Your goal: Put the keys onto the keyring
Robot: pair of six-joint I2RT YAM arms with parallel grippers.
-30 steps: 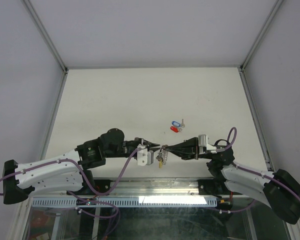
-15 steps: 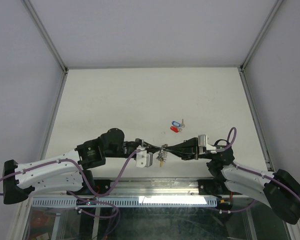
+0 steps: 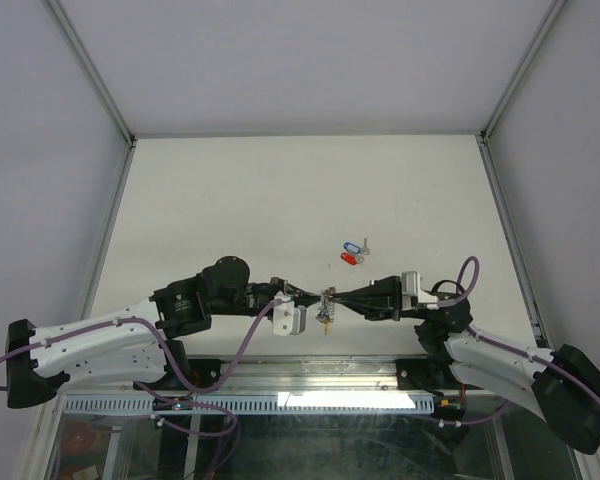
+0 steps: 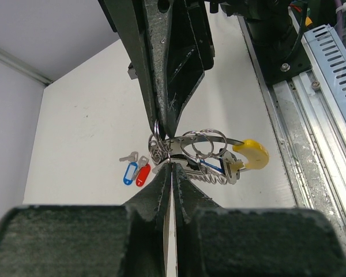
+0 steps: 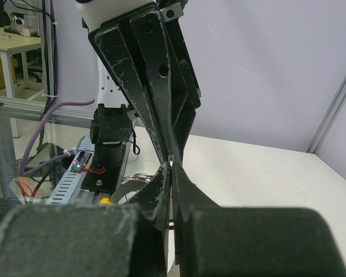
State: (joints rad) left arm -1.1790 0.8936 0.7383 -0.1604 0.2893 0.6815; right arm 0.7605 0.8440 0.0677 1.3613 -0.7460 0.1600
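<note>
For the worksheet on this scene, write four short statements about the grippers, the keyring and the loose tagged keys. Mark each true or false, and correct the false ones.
1. The left gripper and the right gripper are both shut, with their tips meeting at the keyring. True.
2. The keyring lies flat on the table, far from both grippers. False: it sits between the two gripper tips.
3. The blue-tagged key and the red-tagged key lie side by side on the table, apart from the keyring. True.
4. Nothing hangs on the keyring yet. False: the left wrist view shows several small rings and silvery keys already on it.
</note>
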